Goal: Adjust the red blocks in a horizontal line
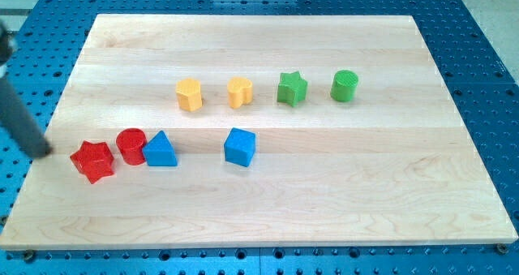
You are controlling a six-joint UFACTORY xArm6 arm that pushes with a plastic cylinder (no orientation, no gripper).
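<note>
A red star block (92, 161) lies near the board's left edge. A red cylinder (130, 146) stands just to its right and slightly higher in the view, touching or nearly touching it. A blue triangle block (160, 150) sits against the cylinder's right side. My rod comes in from the view's upper left, and my tip (42, 152) is moving at the board's left edge, a short way left of the red star and apart from it.
A blue cube (239, 147) sits near the middle. In a row above are a yellow block (189, 95), a yellow heart-like block (239, 92), a green star (292, 88) and a green cylinder (345, 86). The wooden board (324, 194) lies on a blue perforated table.
</note>
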